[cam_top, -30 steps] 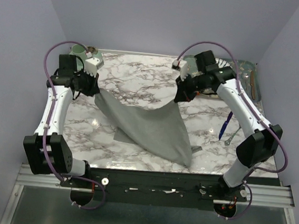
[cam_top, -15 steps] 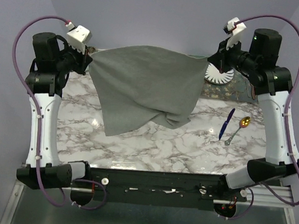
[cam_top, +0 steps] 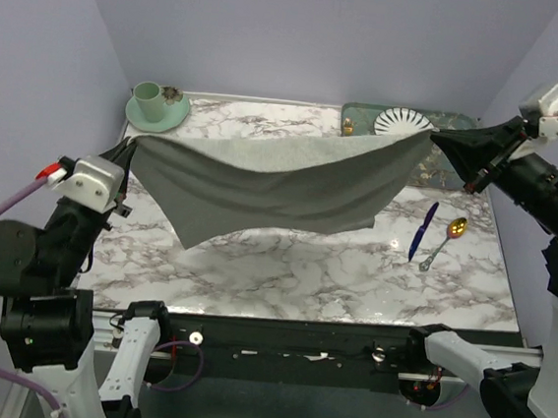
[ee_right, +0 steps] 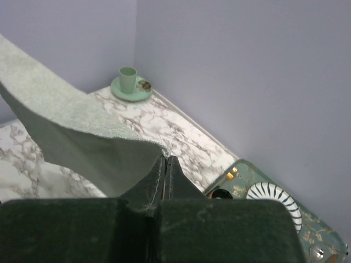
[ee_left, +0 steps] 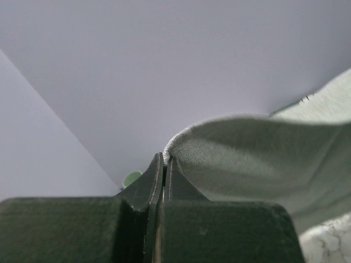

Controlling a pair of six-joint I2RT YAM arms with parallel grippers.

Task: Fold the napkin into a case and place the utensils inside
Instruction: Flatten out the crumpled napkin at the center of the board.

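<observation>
Your left tool (ee_left: 164, 164) is pinched fully closed on one top corner of the napkin (cam_top: 272, 184), and your right tool (ee_right: 166, 160) is pinched closed on the other. The top view shows the cloth held up over the surface (cam_top: 304, 261). Its long axis runs 9 to 3 o'clock, the top edge sagging between the tools and the body hanging toward 6. Only that view shows the blue-handled utensil (cam_top: 422, 231) and the spoon (cam_top: 441, 246). They lie side by side at 3 o'clock, apart from the cloth, each pointing roughly 1 to 7. The left wrist view gives you mostly wall and the gripped fold. The right wrist view adds the cup (ee_right: 128, 79) and the plate (ee_right: 272, 198).
</observation>
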